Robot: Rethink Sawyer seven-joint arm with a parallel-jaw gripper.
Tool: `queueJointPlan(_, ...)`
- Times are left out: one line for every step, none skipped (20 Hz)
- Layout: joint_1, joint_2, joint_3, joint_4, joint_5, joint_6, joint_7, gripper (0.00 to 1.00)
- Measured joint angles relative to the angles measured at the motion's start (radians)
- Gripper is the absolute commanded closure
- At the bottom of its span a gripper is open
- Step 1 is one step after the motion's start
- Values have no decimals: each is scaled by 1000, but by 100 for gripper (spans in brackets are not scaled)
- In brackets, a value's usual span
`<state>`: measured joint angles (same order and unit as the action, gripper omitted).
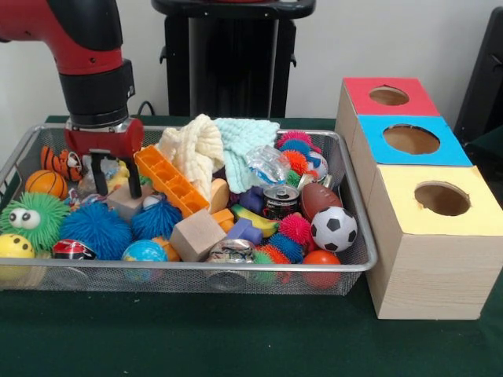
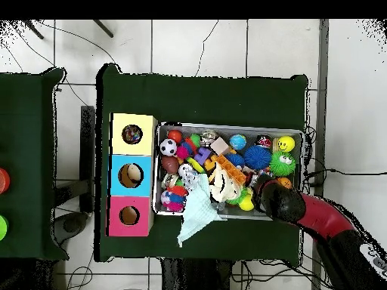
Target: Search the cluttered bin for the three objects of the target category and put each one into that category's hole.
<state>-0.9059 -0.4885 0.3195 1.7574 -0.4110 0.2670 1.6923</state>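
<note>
Fingers (image 1: 135,177) of the gripper (image 1: 114,179) hang apart and empty over the upper left of the bin (image 1: 196,269) in the front view, tips just above a small wooden block (image 1: 128,201). A printed rag shows between the blue spiky ball and the fingers in the front view; I judge any others left lie buried, perhaps under the cream cloth (image 1: 192,149) and mint cloth (image 1: 244,141) to the right of the fingers. Only the overhead view shows something coloured already inside the yellow box's hole (image 2: 132,134), at upper left.
</note>
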Motion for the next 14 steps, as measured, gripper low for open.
queueJointPlan(1, 0, 0, -3, -1, 2, 0, 0)
queueJointPlan(1, 1, 0, -8, -3, 6, 0, 0)
queueJointPlan(1, 1, 0, -14, -5, 11, 0, 0)
queueJointPlan(1, 2, 0, -16, -5, 13, 0, 0)
queueJointPlan(1, 2, 0, -19, -5, 14, 0, 0)
queueJointPlan(1, 2, 0, -21, -5, 15, 0, 0)
queueJointPlan(1, 3, 0, -23, -5, 16, 0, 0)
queueJointPlan(1, 3, 0, -26, -5, 17, 0, 0)
queueJointPlan(2, 4, 0, -29, -7, 17, 0, 0)
queueJointPlan(2, 4, 0, -34, -13, 17, 0, 0)
queueJointPlan(2, 4, 0, -36, -16, 17, 0, 0)
queueJointPlan(2, 4, 0, -39, -20, 17, 0, 0)
queueJointPlan(2, 4, 0, -42, -25, 17, 0, 0)
queueJointPlan(2, 4, 0, -45, -29, 17, 0, 0)
